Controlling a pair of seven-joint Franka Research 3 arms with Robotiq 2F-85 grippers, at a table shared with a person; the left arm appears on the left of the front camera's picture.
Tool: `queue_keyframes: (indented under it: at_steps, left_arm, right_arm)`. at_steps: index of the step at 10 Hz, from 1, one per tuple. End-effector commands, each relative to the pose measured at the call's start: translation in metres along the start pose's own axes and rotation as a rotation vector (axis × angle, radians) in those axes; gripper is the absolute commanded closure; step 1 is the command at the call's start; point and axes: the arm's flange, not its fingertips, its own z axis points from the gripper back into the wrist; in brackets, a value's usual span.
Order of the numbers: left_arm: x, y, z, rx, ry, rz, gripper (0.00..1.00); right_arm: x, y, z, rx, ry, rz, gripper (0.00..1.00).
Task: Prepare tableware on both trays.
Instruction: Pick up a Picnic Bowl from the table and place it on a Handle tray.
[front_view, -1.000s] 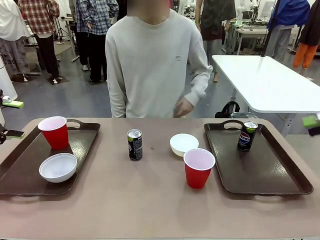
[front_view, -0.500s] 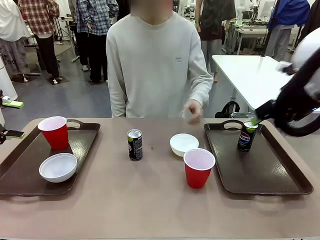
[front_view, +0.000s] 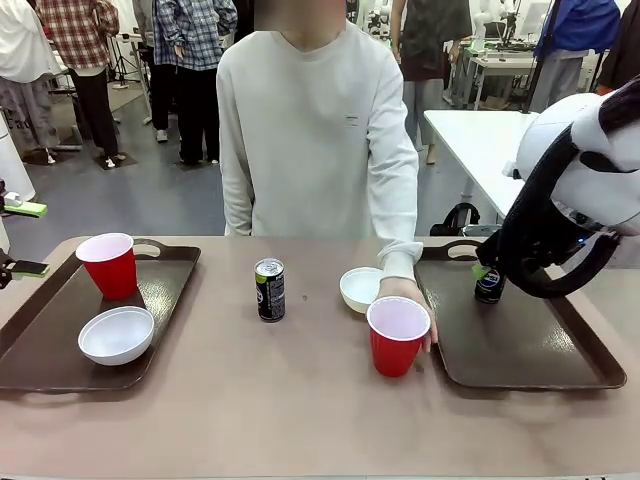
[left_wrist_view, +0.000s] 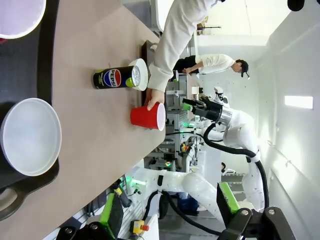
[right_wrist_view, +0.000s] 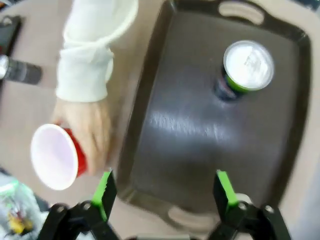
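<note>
At the frame's right, the right arm (front_view: 570, 180) hides the top of the Pepsi can (front_view: 489, 287) on the right tray (front_view: 530, 350). The right tool (right_wrist_view: 164, 189) hangs over that tray, empty, pads (right_wrist_view: 105, 188) wide apart. At centre a person's hand (front_view: 408, 291) grips a red cup (front_view: 397, 340) on the tabletop (front_view: 300, 400), and the sleeve (front_view: 398, 255) covers part of a white bowl (front_view: 357, 288). The left tool (left_wrist_view: 167, 207), cut off at the left edge, gapes wide.

My white right arm (front_view: 575, 170) hangs over the right dark brown plastic tray (front_view: 520, 345), half hiding a small blue can (front_view: 488, 288); a person's hand (front_view: 410, 293) holds a red plastic cup (front_view: 397, 345) on the tabletop (front_view: 300, 400) beside it, a shallow white bowl (front_view: 360, 288) just behind; a small dark can (front_view: 269, 290) stands mid-tabletop; the left dark brown tray (front_view: 50, 335) carries a second red cup (front_view: 110, 265) and a second white bowl (front_view: 116, 335).
</note>
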Motion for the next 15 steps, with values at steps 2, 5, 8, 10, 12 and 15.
queue_keyframes:
  at_steps: [2, 5, 8, 10, 12, 15]
  left_arm:
    - [-0.001, 0.001, 0.002, -0.003, 0.007, -0.017, 0.0]
    - [-0.001, 0.001, 0.002, -0.003, 0.007, -0.017, 0.0]
    - [-0.001, 0.001, 0.002, -0.003, 0.007, -0.017, 0.0]
    - [-0.001, 0.001, 0.002, -0.003, 0.007, -0.017, 0.0]
    - [-0.001, 0.001, 0.002, -0.003, 0.007, -0.017, 0.0]
    - [-0.001, 0.001, 0.002, -0.003, 0.007, -0.017, 0.0]
  right_arm:
    - [-0.175, -0.07, 0.092, -0.024, -0.006, 0.004, 0.0]
    - [-0.185, -0.088, 0.093, 0.097, -0.007, 0.004, 0.0]
    - [-0.146, -0.105, 0.16, 0.094, -0.025, -0.015, 0.0]
    - [-0.146, -0.105, 0.16, 0.094, -0.025, -0.015, 0.0]
    - [-0.146, -0.105, 0.16, 0.094, -0.025, -0.015, 0.0]
    - [-0.146, -0.105, 0.16, 0.094, -0.025, -0.015, 0.0]
